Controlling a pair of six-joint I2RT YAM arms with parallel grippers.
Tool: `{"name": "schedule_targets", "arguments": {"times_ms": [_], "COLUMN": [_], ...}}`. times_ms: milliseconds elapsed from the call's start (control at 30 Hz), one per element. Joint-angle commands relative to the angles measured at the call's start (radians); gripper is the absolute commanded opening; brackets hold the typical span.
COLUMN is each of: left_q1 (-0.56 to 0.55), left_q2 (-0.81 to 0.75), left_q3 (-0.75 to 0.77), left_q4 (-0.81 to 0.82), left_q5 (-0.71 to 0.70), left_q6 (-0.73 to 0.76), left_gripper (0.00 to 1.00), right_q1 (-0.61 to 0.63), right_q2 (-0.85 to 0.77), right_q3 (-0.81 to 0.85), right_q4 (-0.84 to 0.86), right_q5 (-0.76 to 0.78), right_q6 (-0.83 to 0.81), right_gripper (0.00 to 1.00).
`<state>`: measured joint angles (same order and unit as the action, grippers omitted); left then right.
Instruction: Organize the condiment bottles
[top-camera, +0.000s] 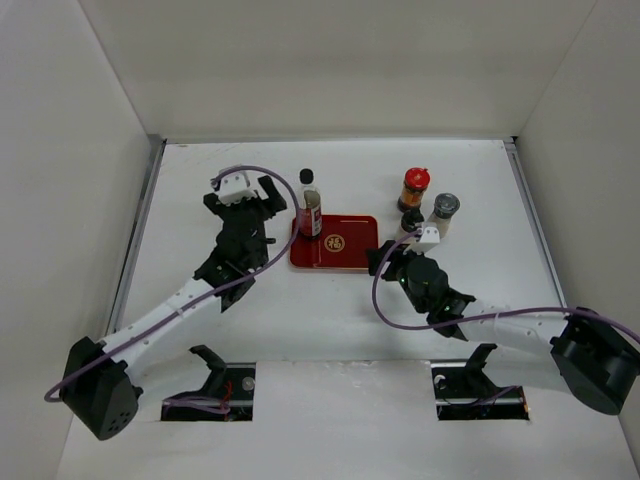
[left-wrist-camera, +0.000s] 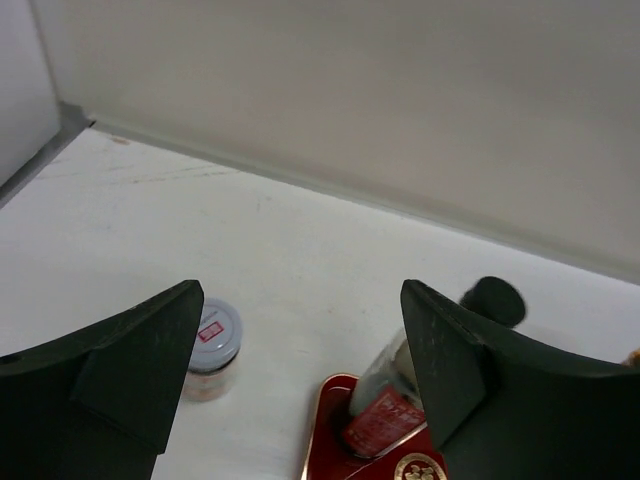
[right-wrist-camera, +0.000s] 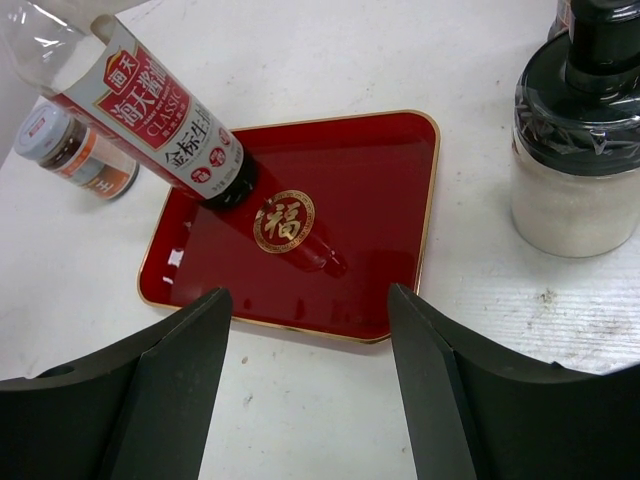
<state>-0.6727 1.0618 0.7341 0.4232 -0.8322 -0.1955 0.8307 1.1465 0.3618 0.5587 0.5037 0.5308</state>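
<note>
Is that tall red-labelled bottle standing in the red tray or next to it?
In it: the tall bottle stands upright, its base resting on the red tray at its left end.

Bright even light, soft shadows, slight blur

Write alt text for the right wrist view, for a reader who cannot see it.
A tall clear red-labelled bottle stands in a red tray with a gold emblem, seen above the open right gripper. A white-lidded jar sits left of the tray, a grey-capped shaker to its right.
</note>
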Motion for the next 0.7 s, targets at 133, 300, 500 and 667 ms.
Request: {"name": "schedule_targets", "arguments": {"times_ms": [133,300,500,667], "left_q1": [0.190,0.241,0.288,0.313], "left_q2": [0.145,0.282,0.427,0.497], "left_q3": [-0.016,0.053,0.094,0.102], "left_q4": [-0.225,-0.198,-0.138,-0.077], "left_q5": [0.153,0.165,0.177,0.193], "left_q6": [-0.211,-0.196,-0.193,-0.193], "left_gripper": [0.82,0.83,0.82,0.76], "right_q1": [-0.005,-0.005,-0.005,-0.005], "right_q2": [0.015,0.013,0.009,0.012], "right_q3": [0.011,0.009,0.008,0.011], "right_q4": [0.061,0.061,0.061,0.061], "right_q5": [-0.011,-0.014,-0.021,-0.025], "right_q6": [0.000,0.003,0.003,0.000], "right_gripper": [0.71,0.72,0.72,0.72]}}
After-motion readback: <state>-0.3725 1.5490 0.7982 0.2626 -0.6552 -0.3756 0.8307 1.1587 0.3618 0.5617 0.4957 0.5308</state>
